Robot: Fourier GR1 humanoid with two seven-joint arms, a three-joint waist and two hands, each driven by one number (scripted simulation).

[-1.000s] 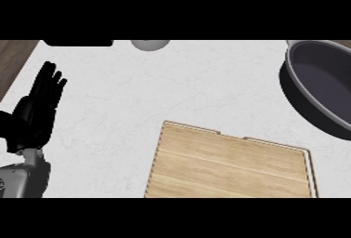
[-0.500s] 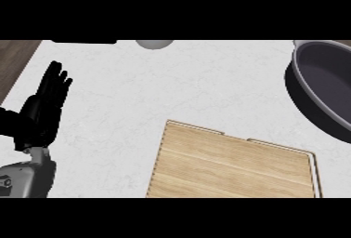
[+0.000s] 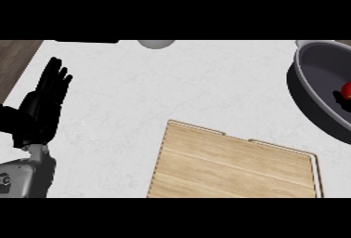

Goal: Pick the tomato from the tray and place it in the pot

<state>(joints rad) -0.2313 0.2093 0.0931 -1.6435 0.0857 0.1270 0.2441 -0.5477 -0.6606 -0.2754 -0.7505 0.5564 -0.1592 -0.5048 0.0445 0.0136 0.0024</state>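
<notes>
A pale marbled counter [image 3: 205,93] filled the view, with a strip of dark wood at its far left. The pot [image 3: 319,93] sat at the right edge, and the right hand held the tomato [image 3: 346,88] over it, only a red sliver showing at the frame's border. The wooden tray [image 3: 233,165] lay bare in the lower middle. The left hand [image 3: 41,109] rested at the left, fingers straight and up, holding nothing. Half a second earlier the pot showed no red; the tomato had since come into view. The right hand's fingertips were in sight beside the tomato.
</notes>
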